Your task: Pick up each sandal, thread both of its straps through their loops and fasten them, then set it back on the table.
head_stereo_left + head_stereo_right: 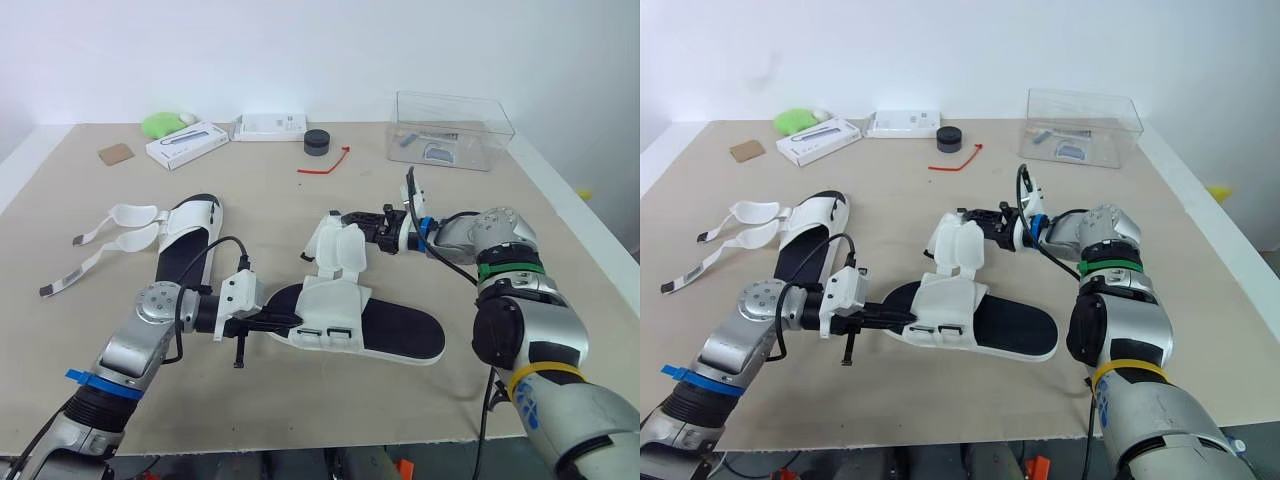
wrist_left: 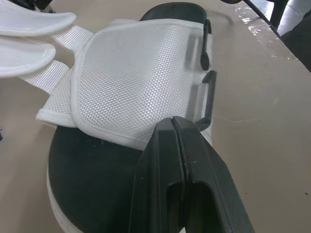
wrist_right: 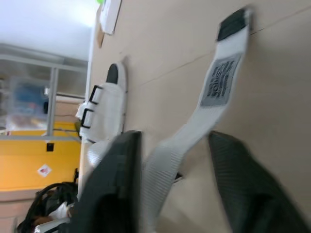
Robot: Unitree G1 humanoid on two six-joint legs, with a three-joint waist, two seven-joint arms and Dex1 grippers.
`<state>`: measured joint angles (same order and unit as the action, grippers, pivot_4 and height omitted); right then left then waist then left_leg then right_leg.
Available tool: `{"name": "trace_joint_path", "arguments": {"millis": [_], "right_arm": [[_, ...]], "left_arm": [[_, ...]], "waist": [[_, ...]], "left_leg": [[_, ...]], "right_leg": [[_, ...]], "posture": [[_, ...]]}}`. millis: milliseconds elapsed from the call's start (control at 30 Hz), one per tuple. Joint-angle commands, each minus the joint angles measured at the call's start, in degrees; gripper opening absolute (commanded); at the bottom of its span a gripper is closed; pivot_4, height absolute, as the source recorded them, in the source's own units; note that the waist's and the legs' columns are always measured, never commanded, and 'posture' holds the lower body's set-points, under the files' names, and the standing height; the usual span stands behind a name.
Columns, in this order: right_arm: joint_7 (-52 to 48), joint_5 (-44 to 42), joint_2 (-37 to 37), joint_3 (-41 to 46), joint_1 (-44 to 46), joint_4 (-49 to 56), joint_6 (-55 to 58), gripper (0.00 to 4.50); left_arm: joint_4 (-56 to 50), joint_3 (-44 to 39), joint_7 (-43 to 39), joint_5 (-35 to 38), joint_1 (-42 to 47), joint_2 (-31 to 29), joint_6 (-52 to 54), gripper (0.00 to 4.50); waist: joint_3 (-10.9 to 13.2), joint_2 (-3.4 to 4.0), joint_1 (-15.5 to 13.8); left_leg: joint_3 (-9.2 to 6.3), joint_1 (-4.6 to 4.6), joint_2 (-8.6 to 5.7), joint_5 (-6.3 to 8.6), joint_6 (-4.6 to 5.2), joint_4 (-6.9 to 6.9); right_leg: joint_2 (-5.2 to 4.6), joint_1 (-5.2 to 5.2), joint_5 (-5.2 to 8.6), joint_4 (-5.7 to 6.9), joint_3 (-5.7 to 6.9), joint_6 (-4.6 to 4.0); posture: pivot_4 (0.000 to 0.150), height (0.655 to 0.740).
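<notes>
Middle sandal lies flat on the table, long axis running left-right. Its two black loops are on the side nearest the robot. Both white straps stand flipped up on its far side, not yet threaded.

Right claw is at the far side of the sandal, level with the straps. Its fingers are spread, with one strap running loose between them, not pinched. Left claw is at the sandal's left end, fingers pressed together, tips against the edge of the white upper.

The right arm looks nearer for the strap, which has to come over the upper toward the loops.

Second sandal is well left of it, straps splayed out. Clear box, black puck and red tie sit far behind. Nothing is in the way.
</notes>
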<state>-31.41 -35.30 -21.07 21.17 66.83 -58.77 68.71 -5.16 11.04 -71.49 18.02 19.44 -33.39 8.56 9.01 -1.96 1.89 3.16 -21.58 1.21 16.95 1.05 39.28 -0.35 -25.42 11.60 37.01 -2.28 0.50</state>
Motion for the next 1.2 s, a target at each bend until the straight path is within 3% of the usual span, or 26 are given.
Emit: {"name": "trace_joint_path", "arguments": {"millis": [33,233,600,833,967,1200], "right_arm": [[-2.92,0.52,-0.97,-1.67,0.82,3.6,1.87,0.09],[-4.91,1.27,-2.64,-4.09,-2.1,8.31,5.28,0.09],[-4.79,-1.46,-3.05,0.35,-3.73,15.05,4.63,0.03],[-5.45,-3.61,-2.44,-0.16,-7.77,27.55,5.34,0.03],[-7.51,-2.88,-3.17,-4.09,-12.85,38.38,0.97,0.03],[-14.3,2.44,-6.45,-13.36,-22.11,56.01,-16.96,0.03]], "left_arm": [[-1.75,-0.56,0.22,0.31,0.15,-0.6,-0.58,0.0],[-1.54,-0.37,-0.02,0.15,-0.02,-0.74,-0.97,0.0],[-1.78,-0.21,-0.4,0.54,0.03,-1.11,-0.6,0.0],[-1.23,-0.22,-0.53,0.57,0.3,-0.99,-0.7,0.0],[-1.0,-0.25,-0.55,0.54,0.42,-0.99,-0.76,0.0],[-0.77,-0.32,-0.43,0.61,0.57,-1.0,-0.59,0.0]], "waist": [[0.0,0.0,0.01],[0.0,0.0,-0.01],[0.01,0.02,0.04],[0.02,0.03,0.02],[0.02,0.03,-0.05],[0.02,0.04,-0.09]], "left_leg": [[0.0,0.0,0.0,0.0,0.0,0.0],[-0.02,-0.01,0.0,0.0,0.0,0.0],[-0.04,-0.03,0.02,0.02,0.02,0.0],[-0.03,-0.05,0.0,0.03,0.02,0.0],[-0.07,-0.06,0.01,0.05,0.04,-0.01],[-0.07,-0.06,0.0,0.05,0.04,-0.01]], "right_leg": [[0.0,0.0,0.0,0.0,0.0,0.0],[0.01,0.0,0.0,-0.01,0.03,0.0],[0.04,-0.01,0.01,-0.02,0.04,0.0],[0.01,-0.02,0.01,-0.04,0.04,0.01],[0.0,-0.02,0.02,-0.05,0.08,0.03],[0.02,-0.02,0.04,-0.05,0.1,0.05]], "posture": [[0.15,0.74],[0.15,0.74],[0.15,0.74],[0.15,0.74],[0.15,0.74],[0.15,0.74]]}}
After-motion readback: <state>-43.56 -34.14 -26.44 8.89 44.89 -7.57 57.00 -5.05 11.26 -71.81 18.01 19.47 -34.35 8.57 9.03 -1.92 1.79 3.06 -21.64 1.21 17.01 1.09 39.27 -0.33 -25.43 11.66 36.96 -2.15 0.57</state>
